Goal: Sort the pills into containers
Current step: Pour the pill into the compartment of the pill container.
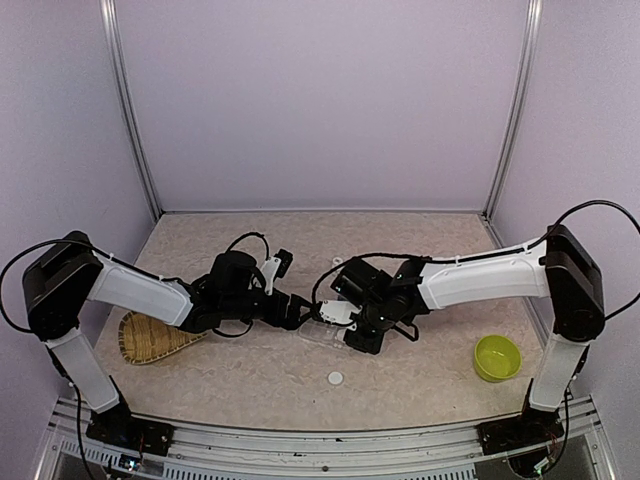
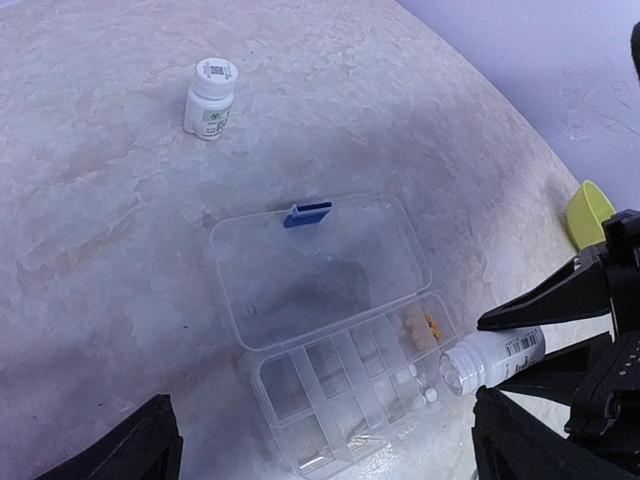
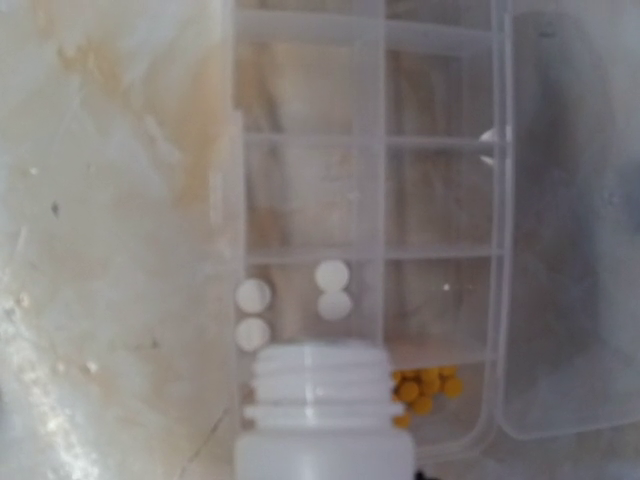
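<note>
Partway: orange pills (image 3: 425,388) fill one end compartment of the open container (image 2: 330,270), white tablets (image 3: 333,275) lie in adjoining ones, and the rest look empty. Right gripper (image 1: 338,312) clamps an uncapped bottle (image 3: 325,420) tipped over the container; left gripper (image 1: 298,312) is wide and empty. A capped bottle (image 2: 210,97) stands well apart on the counter (image 2: 100,250), apparently still to pour.

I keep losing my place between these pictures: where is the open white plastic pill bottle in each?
Top external: open white plastic pill bottle near the centre.
Left wrist: lower right.
Right wrist: bottom centre, mouth pointing up the picture.
Shared landmark: the clear plastic compartment box under its mouth.
</note>
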Tool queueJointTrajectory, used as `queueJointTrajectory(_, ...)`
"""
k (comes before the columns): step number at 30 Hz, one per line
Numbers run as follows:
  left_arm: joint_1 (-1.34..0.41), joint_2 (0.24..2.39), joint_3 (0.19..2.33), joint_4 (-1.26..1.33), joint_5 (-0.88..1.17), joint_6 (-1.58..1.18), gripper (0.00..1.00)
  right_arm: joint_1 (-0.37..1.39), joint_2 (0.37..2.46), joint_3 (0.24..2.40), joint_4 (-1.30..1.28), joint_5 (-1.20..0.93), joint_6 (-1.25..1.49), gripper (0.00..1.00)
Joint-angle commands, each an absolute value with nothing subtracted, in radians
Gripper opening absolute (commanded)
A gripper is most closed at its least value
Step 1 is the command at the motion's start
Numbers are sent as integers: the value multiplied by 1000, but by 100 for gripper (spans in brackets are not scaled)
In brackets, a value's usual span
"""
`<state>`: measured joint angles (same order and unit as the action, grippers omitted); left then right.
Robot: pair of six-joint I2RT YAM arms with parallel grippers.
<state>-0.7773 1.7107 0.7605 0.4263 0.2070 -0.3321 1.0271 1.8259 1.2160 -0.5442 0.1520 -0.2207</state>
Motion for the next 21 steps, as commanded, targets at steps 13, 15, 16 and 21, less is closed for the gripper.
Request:
queueJointTrajectory(13, -773, 1724, 776, 441, 219, -330, 99, 1037, 1752, 1215, -505, 129, -235, 20)
queueJointTrajectory(15, -773, 1727, 776, 443, 221, -331, 99, 1037, 1737, 1213, -495, 133, -238, 20)
queueJointTrajectory(16, -773, 1727, 777, 442, 221, -332, 99, 1038, 1737, 1214, -495, 133, -240, 20)
queueJointTrajectory(21, -773, 1729, 778, 442, 221, -333, 99, 1037, 1773, 1210, -508, 127, -240, 20)
